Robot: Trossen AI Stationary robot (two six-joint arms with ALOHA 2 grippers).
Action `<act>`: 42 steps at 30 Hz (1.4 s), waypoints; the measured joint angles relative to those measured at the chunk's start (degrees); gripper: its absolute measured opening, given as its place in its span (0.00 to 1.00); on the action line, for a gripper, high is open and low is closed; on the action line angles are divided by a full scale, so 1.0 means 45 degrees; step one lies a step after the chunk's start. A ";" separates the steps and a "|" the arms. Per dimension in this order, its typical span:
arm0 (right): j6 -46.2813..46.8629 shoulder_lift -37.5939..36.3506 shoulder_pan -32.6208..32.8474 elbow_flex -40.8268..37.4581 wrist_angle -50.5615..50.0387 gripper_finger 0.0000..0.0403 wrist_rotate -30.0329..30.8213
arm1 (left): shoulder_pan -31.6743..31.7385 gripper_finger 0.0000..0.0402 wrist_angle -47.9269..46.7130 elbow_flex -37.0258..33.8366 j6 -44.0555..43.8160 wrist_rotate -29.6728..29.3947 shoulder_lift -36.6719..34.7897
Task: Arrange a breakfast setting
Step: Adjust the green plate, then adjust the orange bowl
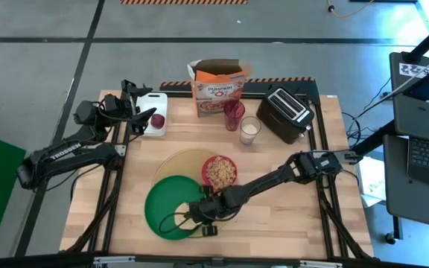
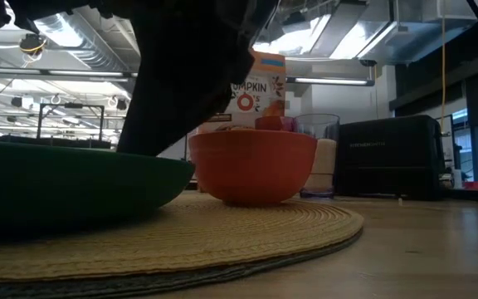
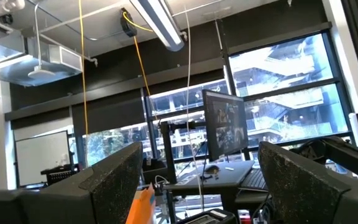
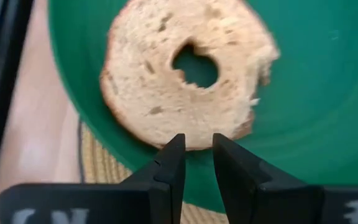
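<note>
The bread ring (image 4: 188,74) lies flat on the green plate (image 1: 162,205), which sits on the near-left part of the tan placemat (image 1: 179,162). The red bowl (image 1: 220,171) holds cereal and stands on the placemat's right side. My right gripper (image 4: 197,146) points down over the ring's edge, with its fingers a narrow gap apart. The dark-red fruit (image 1: 157,120) lies on the white cutting board (image 1: 153,112). My left gripper (image 1: 136,100) is open, raised beside the board's left side. The spoon is out of view. My right gripper's fingertips (image 4: 176,146) stand over the bread ring's rim (image 4: 197,140), pointing down from above. I cannot tell whether they touch it. The ring lies flat on the plate.
A cereal box (image 1: 218,89), a red cup (image 1: 234,113), a glass of milk (image 1: 249,129) and the black toaster (image 1: 287,113) stand along the far side. In the low view the bowl (image 2: 251,166) stands behind the plate (image 2: 56,178).
</note>
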 joint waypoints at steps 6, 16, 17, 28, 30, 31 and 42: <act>-0.0002 0.0000 0.0120 0.0000 -0.0054 0.21 -0.1058 | 0.0004 0.78 0.0005 0.0000 0.0002 0.0000 0.0000; 0.0000 0.0000 0.0377 0.0000 -0.0038 0.21 -0.1410 | 0.0005 0.78 0.0005 0.0000 0.0006 0.0000 0.0000; -0.0001 0.0000 0.0421 0.0000 -0.0039 0.21 -0.1487 | 0.0005 0.78 0.0005 0.0000 0.0005 -0.0002 0.0002; 0.0031 -0.0058 0.0602 0.0000 -0.0093 0.21 -0.2162 | 0.0005 0.78 0.0010 0.0000 0.0002 0.0000 0.0004; -0.0076 -0.0097 0.0592 0.0021 -0.0012 0.21 -0.1993 | 0.0005 0.78 0.0010 0.0000 0.0002 -0.0001 0.0004; -0.0253 -0.0125 0.0588 0.0114 -0.0119 0.21 -0.1798 | 0.0005 0.78 0.0010 0.0000 -0.0003 -0.0004 0.0005; -0.3647 -0.0335 0.0882 0.3070 -0.3845 0.21 0.5747 | 0.0005 0.78 -0.0327 0.0005 -0.0100 0.0000 0.0000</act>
